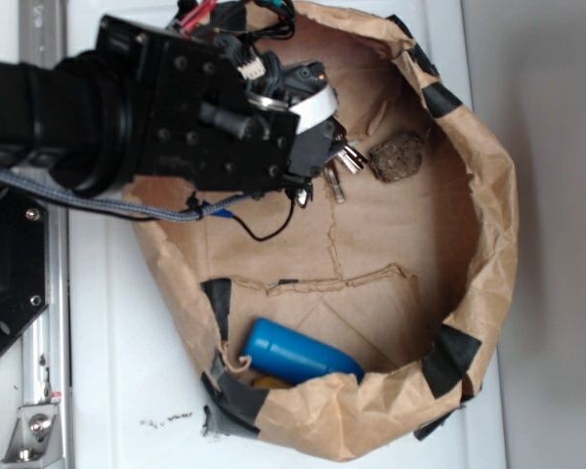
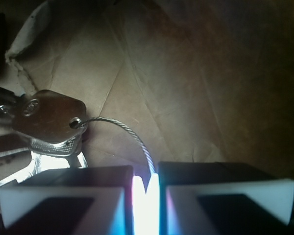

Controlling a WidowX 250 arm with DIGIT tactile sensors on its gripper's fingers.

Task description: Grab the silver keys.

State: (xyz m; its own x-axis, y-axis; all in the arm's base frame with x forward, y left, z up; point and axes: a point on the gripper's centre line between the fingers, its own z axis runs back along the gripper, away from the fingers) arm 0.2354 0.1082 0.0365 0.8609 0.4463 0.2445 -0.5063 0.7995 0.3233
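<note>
Clear paper floor (image 2: 186, 88) ahead of gripper (image 2: 146, 196). Silver keys (image 2: 44, 122) close at left, wire ring pinched between nearly closed jaws. Brown rock-like lump (image 1: 397, 156) just beyond fingertips. Crumpled bag wall (image 1: 488, 195) encircling; blue cylinder (image 1: 298, 354) well apart.

in the exterior view a paper bag (image 1: 488, 244) with rolled-down walls fills the centre and right of the frame and rests on a table (image 1: 107, 342). the robot arm (image 1: 146, 107) reaches in from the upper left. at its tip, in the upper middle of the bag floor, lie the silver keys (image 1: 340, 168), with a rock-like lump (image 1: 397, 156) just to their right. a cylinder (image 1: 301, 353) lies against the bag's lower wall.

in the wrist view the keys sit at centre left, and their wire ring (image 2: 132, 134) arcs right and down into the narrow gap of the gripper (image 2: 146, 191) at the bottom edge.
</note>
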